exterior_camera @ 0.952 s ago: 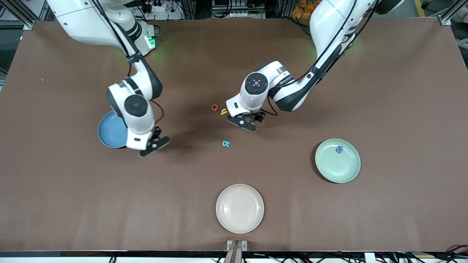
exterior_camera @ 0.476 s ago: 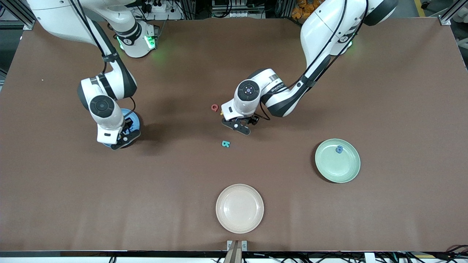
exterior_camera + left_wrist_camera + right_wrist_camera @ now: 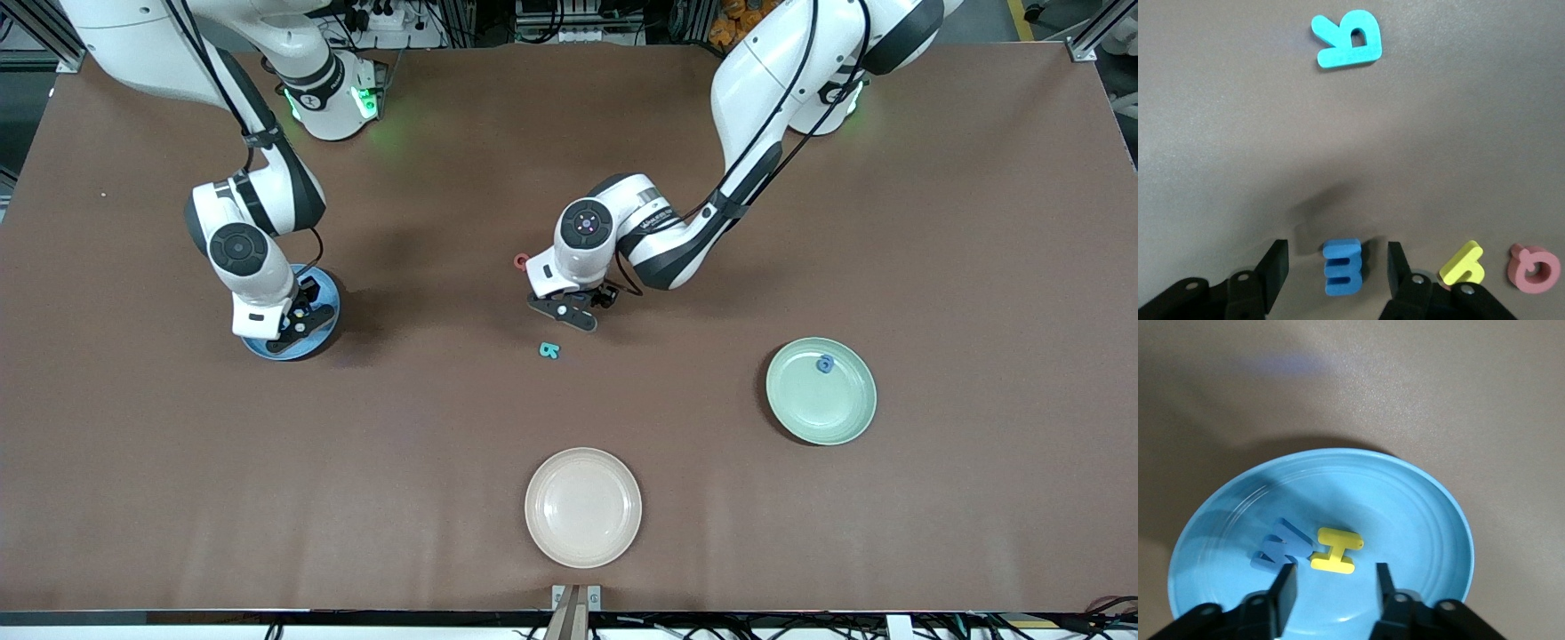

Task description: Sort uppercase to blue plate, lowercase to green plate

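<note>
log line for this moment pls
right tool: open over blue plate, yellow H on plate | left tool: open around blue m on table | green plate: blue a

light: even, overhead, bright enough; brown counter [image 3: 569,133] reads matte, no hot spots
shadows: soft dark patches on the counter beside both arms; darker crescent under the green plate [image 3: 821,391] on its right-arm side
green glow: status lights at both arm bases tint the counter nearby
left wrist view: sharp; faint blurry shadow patch just above the blue three-pronged letter [image 3: 1343,267]; fingers [image 3: 1274,272] near-black, little detail
right wrist view: blue plate [image 3: 1431,513] slightly glossy, broad soft sheen on the ridges; shadow darkens one side of it
front view: slight bowing at the counter edges
</note>
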Controlling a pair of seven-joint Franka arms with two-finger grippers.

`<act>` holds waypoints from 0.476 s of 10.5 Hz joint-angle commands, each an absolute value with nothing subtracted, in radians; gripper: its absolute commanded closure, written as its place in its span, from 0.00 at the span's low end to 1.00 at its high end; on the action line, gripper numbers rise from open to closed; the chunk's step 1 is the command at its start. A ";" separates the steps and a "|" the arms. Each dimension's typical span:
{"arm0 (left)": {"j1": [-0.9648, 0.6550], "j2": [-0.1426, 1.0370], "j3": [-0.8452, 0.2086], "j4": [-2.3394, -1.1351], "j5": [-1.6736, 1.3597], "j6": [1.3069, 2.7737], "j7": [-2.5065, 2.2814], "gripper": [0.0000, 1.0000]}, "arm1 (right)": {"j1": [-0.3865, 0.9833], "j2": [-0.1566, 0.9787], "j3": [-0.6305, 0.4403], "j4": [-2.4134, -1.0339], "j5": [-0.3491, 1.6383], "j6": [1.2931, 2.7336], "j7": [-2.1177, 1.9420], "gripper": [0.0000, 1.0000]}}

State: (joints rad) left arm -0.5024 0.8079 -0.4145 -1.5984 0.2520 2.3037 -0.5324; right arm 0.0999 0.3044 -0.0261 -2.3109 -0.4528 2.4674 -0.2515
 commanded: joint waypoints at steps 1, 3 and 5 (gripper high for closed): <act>-0.511 0.815 -0.407 -1.585 0.282 2.304 -0.568 0.32 | 0.083 0.272 -0.020 -2.333 -0.456 2.479 -0.265 0.04; -0.511 0.813 -0.407 -1.591 0.284 2.304 -0.581 0.35 | 0.083 0.268 -0.021 -2.310 -0.332 2.467 -0.253 0.00; -0.512 0.808 -0.406 -1.598 0.284 2.299 -0.613 0.35 | 0.084 0.256 -0.020 -2.283 -0.146 2.439 -0.253 0.00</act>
